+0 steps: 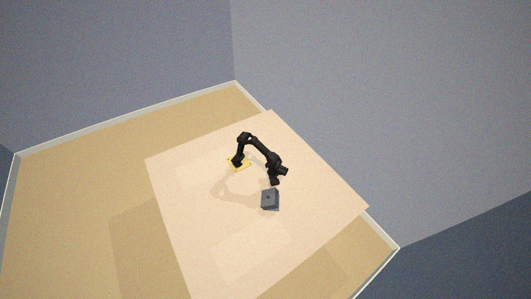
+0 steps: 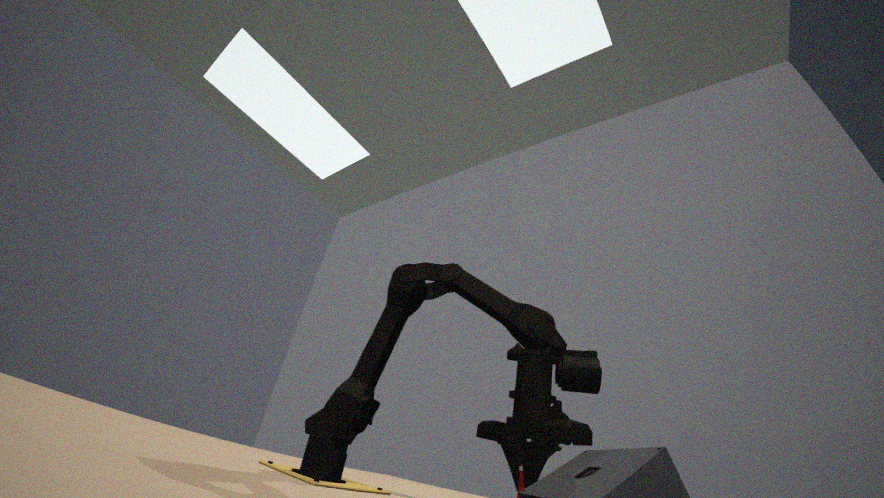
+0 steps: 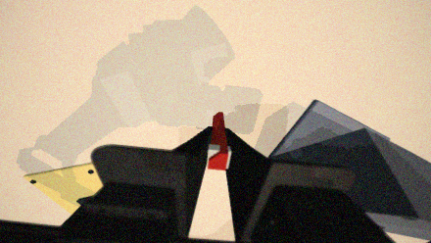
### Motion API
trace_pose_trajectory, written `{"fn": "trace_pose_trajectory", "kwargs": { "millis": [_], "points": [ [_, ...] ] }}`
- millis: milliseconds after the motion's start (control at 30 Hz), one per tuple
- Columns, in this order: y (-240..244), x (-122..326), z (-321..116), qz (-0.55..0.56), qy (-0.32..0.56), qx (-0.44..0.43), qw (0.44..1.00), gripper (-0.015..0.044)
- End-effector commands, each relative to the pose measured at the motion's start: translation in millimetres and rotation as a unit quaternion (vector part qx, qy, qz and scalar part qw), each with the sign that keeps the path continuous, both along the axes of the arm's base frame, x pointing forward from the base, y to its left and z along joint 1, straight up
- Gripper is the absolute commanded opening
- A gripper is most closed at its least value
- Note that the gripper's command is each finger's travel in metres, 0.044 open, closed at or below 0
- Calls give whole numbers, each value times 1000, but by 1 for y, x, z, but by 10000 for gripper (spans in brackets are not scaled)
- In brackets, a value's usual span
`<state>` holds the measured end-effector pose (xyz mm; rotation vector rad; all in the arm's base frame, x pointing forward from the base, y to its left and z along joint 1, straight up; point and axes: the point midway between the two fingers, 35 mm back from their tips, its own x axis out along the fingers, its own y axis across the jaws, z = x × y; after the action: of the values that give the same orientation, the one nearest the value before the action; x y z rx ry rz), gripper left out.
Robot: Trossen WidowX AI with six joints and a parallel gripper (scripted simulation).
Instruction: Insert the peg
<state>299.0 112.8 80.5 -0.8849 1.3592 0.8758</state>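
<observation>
The red peg (image 2: 520, 480) (image 3: 218, 129) has a pale band near its top and stands upright between the fingertips; whether its bottom touches the table is hidden. My gripper (image 3: 217, 131) points down and is shut on the peg, one finger on each side. In the exterior view the fingers reach down beside the grey block with the sloped panel (image 1: 269, 203) (image 2: 643, 473) (image 3: 392, 142). The hole (image 1: 268, 197) (image 2: 587, 472) in its sloped face looks like a dark narrow rectangle in the exterior view; the wrist view does not show it.
The yellow base plate (image 1: 245, 162) (image 2: 364, 488) (image 3: 64, 183) carries the arm's foot. The block stands very close to the gripper, on its right in the wrist view. The pale table (image 1: 208, 230) bears them all, and the arm's shadow falls on it.
</observation>
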Motion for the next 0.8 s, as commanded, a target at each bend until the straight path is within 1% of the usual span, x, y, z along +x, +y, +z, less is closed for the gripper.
{"fn": "trace_pose_trajectory", "kwargs": {
  "millis": [0,633,767],
  "points": [
    [1,2,10,-1,-2,0,1000,0],
    [2,2,74,-3,-2,-1,1000,0],
    [2,1,78,-4,-2,-1,1000,0]
  ]
}}
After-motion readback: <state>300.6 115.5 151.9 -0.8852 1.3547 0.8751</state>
